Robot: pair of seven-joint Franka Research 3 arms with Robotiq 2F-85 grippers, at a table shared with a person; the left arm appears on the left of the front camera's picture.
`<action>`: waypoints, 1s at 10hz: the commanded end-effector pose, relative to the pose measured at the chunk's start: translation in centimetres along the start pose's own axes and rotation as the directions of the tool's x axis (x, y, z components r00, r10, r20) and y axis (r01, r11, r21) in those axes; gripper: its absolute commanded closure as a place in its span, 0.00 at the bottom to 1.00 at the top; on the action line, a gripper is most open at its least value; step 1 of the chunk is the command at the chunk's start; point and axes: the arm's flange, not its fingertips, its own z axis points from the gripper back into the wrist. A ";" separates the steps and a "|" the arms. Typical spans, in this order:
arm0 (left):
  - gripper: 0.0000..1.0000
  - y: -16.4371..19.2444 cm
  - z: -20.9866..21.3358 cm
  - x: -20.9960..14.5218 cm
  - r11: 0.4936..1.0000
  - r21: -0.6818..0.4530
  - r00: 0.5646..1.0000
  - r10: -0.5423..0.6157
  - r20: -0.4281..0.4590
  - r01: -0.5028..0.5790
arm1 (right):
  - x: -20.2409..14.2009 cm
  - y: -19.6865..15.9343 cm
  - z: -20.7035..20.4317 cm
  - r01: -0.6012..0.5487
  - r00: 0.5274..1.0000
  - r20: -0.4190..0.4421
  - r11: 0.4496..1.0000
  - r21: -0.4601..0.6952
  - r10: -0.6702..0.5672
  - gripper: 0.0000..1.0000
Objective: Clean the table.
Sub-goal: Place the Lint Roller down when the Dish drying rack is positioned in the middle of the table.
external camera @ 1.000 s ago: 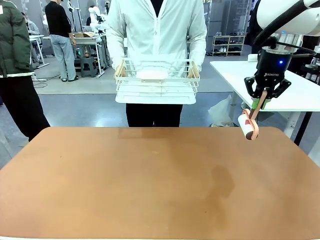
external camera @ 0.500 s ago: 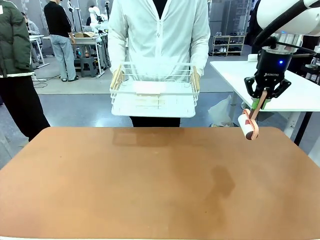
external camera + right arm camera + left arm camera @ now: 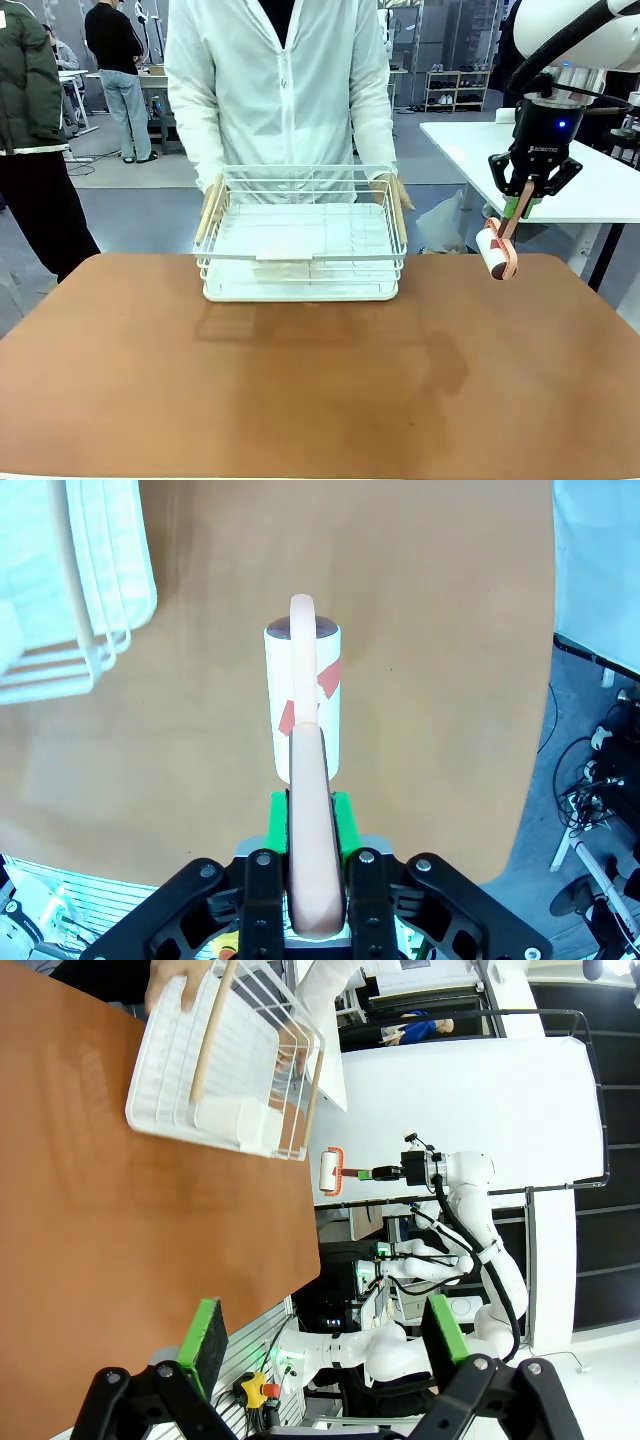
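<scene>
Table: the reddish-brown table (image 3: pixel 320 380) lies below and to the left of the right gripper (image 3: pixel 517 208), which hangs above its far right corner; in the left wrist view the table (image 3: pixel 90 1210) stretches away ahead of the left gripper (image 3: pixel 320 1335).
Right gripper: pressed together on the pink handle of a lint roller (image 3: pixel 497 247); the white roll hangs just under the fingertips, above the table's far edge. In the right wrist view the green pads (image 3: pixel 340 820) pinch the handle, with the roller (image 3: pixel 303 695) straight ahead of them over the brown top.
Left gripper: spread wide, nothing between its green pads (image 3: pixel 207 1338).
Rack: a white wire dish rack (image 3: pixel 300 240) with wooden side rails, well to the left of the right gripper, at the table's far edge.
Person: stands behind the rack in a white jacket, one hand (image 3: pixel 397 190) on each side of it.
White table: a smaller white-topped table (image 3: pixel 600 180) behind the right gripper.
</scene>
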 end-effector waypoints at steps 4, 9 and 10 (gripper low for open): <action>0.00 -0.1 0.2 -0.1 1.000 -0.016 1.000 -0.007 0.004 0.007 | 0.3 0.2 0.2 -0.008 1.000 0.006 1.000 -0.010 0.008 0.79; 0.00 -0.1 0.2 -0.1 1.000 -0.016 1.000 -0.007 0.004 0.007 | 0.3 0.2 0.2 -0.008 1.000 0.006 1.000 -0.010 0.008 0.79; 0.00 -0.1 0.2 -0.1 1.000 -0.016 1.000 -0.007 0.004 0.007 | 0.3 0.2 0.2 -0.008 1.000 0.006 1.000 -0.010 0.008 0.79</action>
